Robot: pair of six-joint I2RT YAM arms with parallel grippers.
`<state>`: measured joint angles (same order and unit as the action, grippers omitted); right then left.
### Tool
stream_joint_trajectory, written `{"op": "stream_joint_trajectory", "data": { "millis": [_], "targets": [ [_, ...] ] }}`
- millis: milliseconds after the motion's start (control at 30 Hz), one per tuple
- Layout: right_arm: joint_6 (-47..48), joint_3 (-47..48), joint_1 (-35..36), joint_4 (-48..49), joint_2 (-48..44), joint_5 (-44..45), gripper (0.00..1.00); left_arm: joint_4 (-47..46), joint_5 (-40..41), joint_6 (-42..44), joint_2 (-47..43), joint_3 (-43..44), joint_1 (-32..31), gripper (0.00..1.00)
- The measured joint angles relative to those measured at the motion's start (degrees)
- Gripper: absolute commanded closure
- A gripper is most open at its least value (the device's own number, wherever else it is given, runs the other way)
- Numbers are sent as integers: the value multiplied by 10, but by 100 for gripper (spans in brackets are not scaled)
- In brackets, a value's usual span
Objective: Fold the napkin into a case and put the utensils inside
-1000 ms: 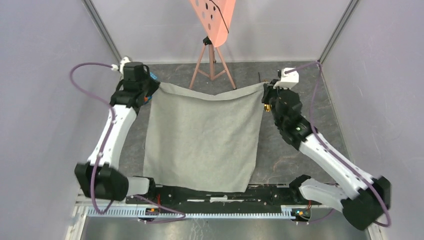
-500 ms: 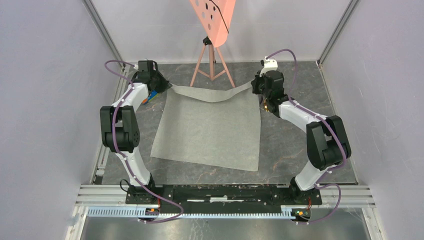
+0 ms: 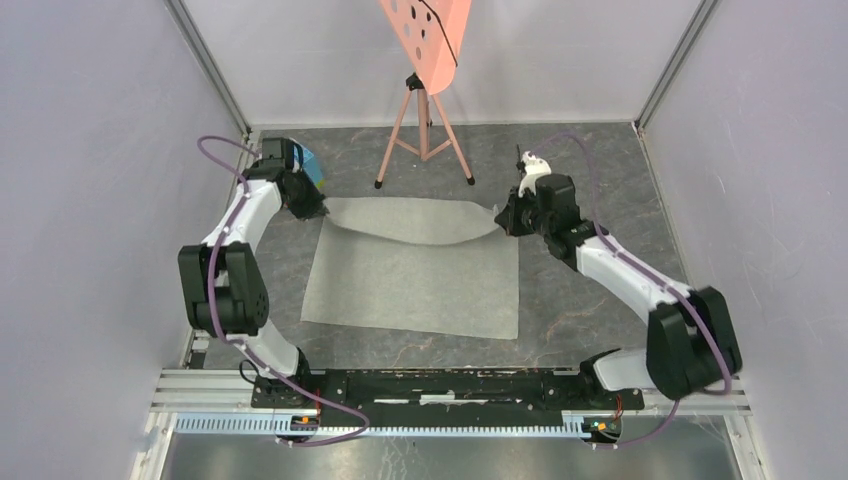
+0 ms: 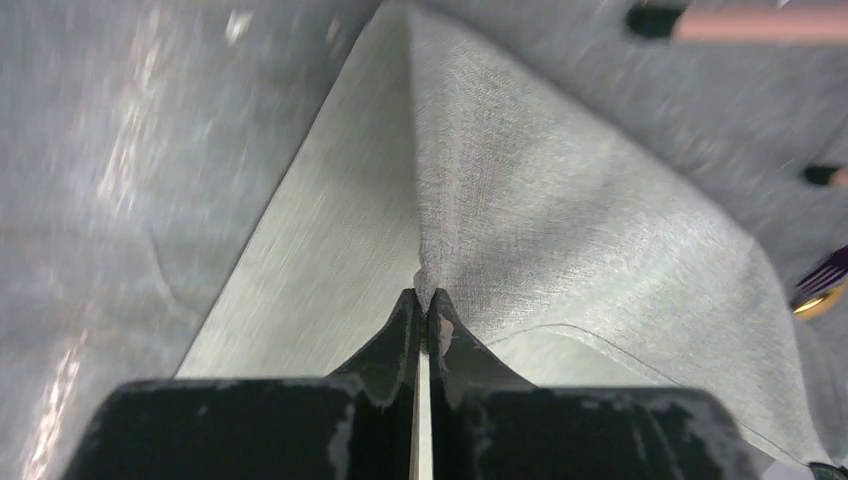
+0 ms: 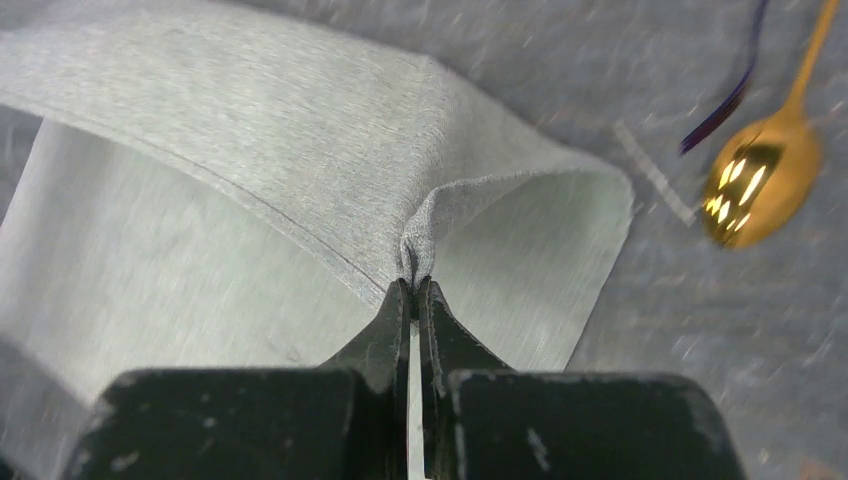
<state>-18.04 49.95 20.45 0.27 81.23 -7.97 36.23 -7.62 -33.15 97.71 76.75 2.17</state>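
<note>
The light-grey napkin lies on the dark table, its far edge lifted and curled over towards me. My left gripper is shut on the napkin's far left corner. My right gripper is shut on the far right corner. Between them the raised flap sags in a shallow arc above the flat part. The gold spoon lies on the table just right of the napkin, with the thin dark utensil beside it. No folded case shows.
A pink perforated board on a tripod stands at the back centre. A blue block sits behind my left wrist. Grey walls enclose the table on three sides.
Both grippers have drawn the napkin's far corners towards me and lower. The far edge now folds over the flat part, and the near edge lies farther from the arm bases than a second ago.
</note>
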Motion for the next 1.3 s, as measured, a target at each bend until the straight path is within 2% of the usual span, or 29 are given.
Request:
{"op": "stream_joint_trajectory", "data": {
  "millis": [267,467,933,1167,1300],
  "targets": [
    [-8,-90,42,-89,-153,-49,100,83,23,0,-147,-180,0,98],
    [-13,-169,65,-134,-209,-64,100,121,36,-38,-189,-264,0,98],
    [-12,-188,64,-191,-278,-83,100,168,98,-68,-248,-293,0,98],
    [-34,-261,68,-185,-299,-109,100,171,131,-85,-232,-313,0,98],
    [-36,-264,69,-194,-305,-111,100,180,151,-90,-222,-313,0,98]
  ]
}}
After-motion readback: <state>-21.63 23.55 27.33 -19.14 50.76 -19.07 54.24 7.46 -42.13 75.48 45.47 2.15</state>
